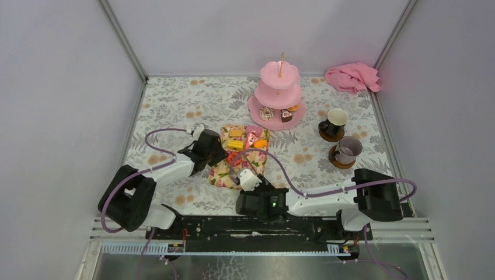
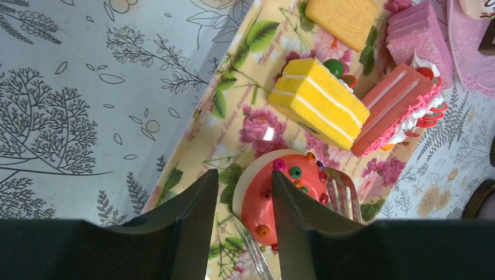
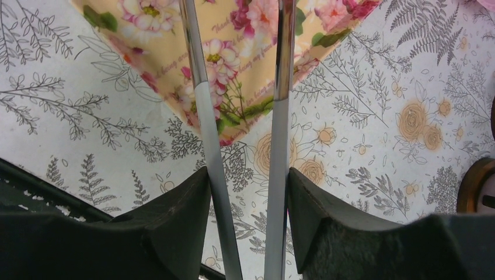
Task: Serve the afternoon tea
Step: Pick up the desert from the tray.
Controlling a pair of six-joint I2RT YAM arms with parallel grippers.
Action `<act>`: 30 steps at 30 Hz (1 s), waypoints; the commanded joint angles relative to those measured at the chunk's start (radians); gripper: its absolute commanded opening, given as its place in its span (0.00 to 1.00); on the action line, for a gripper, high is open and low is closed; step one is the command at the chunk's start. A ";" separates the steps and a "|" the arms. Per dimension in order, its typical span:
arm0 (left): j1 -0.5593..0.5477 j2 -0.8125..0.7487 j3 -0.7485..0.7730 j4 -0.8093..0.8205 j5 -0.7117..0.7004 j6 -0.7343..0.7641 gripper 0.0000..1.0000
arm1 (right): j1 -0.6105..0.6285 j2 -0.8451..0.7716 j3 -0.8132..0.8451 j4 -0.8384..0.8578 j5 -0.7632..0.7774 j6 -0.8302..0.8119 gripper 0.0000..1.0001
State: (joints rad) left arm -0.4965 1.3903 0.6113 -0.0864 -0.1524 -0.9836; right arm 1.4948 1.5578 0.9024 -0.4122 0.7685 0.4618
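A red round cake (image 2: 289, 192) with coloured beads lies on the floral tray (image 2: 233, 122). My left gripper (image 2: 244, 178) hangs open just above it, jaws apart over the cake's left edge. The forked tips of metal tongs (image 2: 341, 189) reach around the cake. My right gripper (image 3: 248, 175) is shut on the tongs (image 3: 279, 116), pressing both arms. A yellow cake (image 2: 318, 102) and pink slices (image 2: 397, 105) lie further along the tray. The pink three-tier stand (image 1: 257, 111) holds a white-iced donut, a chocolate cake and an orange-yellow piece. To its right stand the black mug (image 1: 334, 122) and the grey mug (image 1: 348, 149).
A pink cloth (image 1: 353, 77) lies bunched in the far right corner. Both mugs sit on brown coasters (image 3: 476, 184). Both arms (image 1: 327, 195) converge on the floral tray (image 1: 219, 172) mid-table. White walls close in the patterned table on three sides.
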 commanded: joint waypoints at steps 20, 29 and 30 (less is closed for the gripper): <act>0.006 -0.039 0.018 0.043 0.022 0.011 0.47 | -0.071 0.014 0.041 0.062 -0.056 -0.050 0.26; 0.006 -0.154 0.031 -0.020 -0.106 -0.016 0.56 | -0.070 -0.037 0.057 0.018 -0.052 -0.034 0.07; 0.006 -0.164 0.036 -0.028 -0.119 -0.016 0.56 | -0.070 -0.039 0.064 0.006 -0.049 -0.032 0.02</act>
State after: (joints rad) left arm -0.4965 1.2800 0.6113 -0.0776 -0.1833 -0.9848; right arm 1.4319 1.5730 0.9085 -0.3771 0.7120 0.4122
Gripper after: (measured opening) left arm 0.556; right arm 0.479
